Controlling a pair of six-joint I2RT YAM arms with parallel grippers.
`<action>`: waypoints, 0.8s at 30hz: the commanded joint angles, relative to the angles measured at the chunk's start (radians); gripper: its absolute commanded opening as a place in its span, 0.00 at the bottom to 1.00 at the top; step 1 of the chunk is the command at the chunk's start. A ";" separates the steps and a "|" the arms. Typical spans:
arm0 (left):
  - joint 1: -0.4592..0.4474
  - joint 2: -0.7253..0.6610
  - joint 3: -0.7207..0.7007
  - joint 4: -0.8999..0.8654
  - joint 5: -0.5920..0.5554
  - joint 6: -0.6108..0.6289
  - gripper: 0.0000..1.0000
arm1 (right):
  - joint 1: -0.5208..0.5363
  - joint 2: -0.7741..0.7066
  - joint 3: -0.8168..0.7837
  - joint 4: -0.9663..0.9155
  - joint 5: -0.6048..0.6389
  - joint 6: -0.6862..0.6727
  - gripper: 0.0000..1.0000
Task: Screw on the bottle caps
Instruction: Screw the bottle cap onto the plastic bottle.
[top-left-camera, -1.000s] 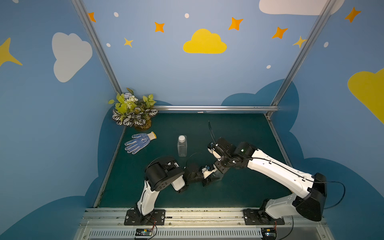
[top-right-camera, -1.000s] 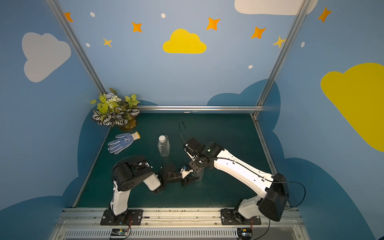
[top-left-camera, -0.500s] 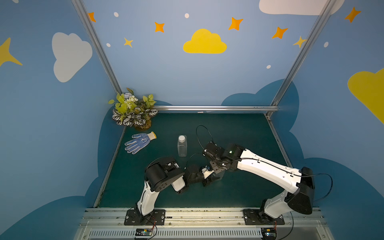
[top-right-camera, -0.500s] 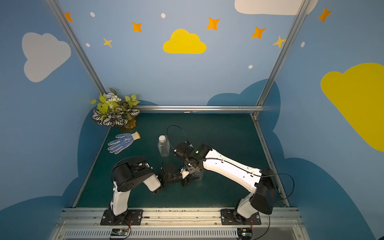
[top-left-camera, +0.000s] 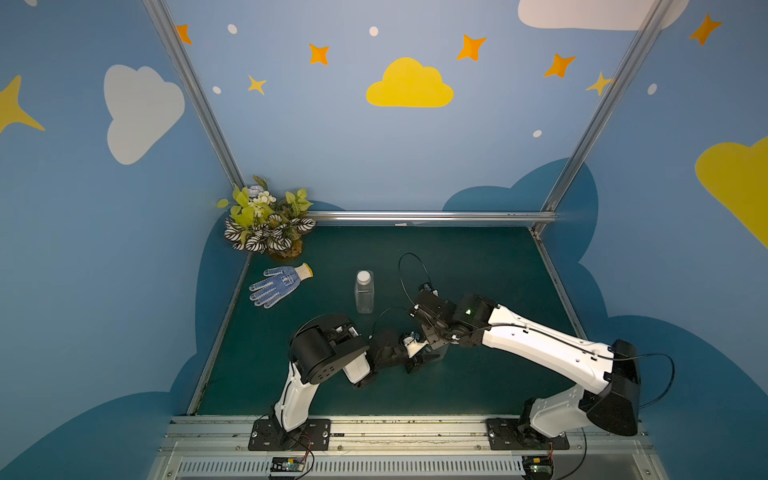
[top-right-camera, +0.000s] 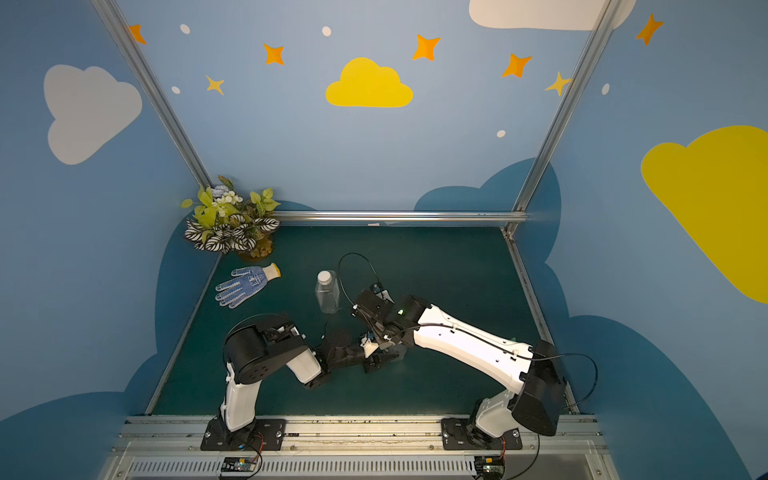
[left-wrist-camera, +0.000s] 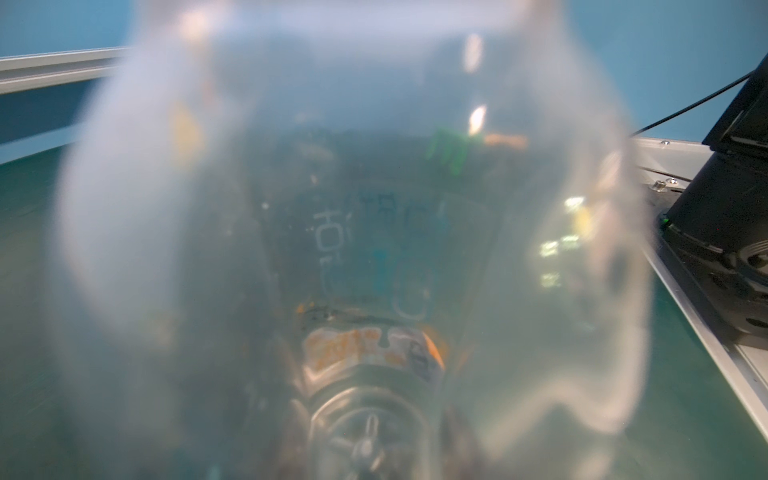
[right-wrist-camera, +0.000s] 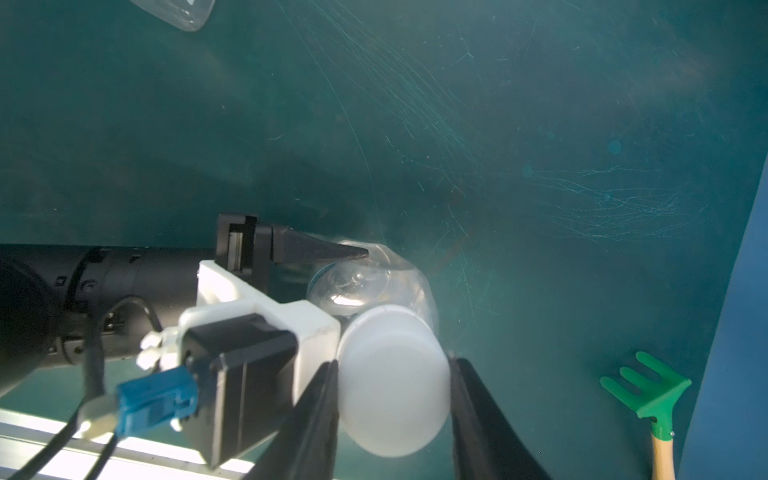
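L gripper (top-left-camera: 430, 354) tight on clear round bottle (right-wrist-camera: 365, 282), R gripper (right-wrist-camera: 392, 365) tight on its white cap (right-wrist-camera: 392, 386).

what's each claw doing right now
left claw: shut on the round bottle
right claw: shut on the white bottle cap

Close together, left fingers (right-wrist-camera: 320, 249), right fingers (right-wrist-camera: 311, 415), both seemingly clamped
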 joint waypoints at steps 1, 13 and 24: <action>0.000 -0.014 -0.016 0.024 -0.018 0.060 0.49 | -0.016 0.037 -0.056 0.023 -0.066 -0.020 0.35; 0.002 -0.003 -0.014 0.031 -0.006 0.059 0.50 | -0.029 -0.040 -0.103 0.077 -0.106 -0.058 0.46; 0.017 0.010 -0.022 0.064 0.040 0.036 0.49 | -0.025 -0.094 -0.145 0.106 -0.122 -0.104 0.55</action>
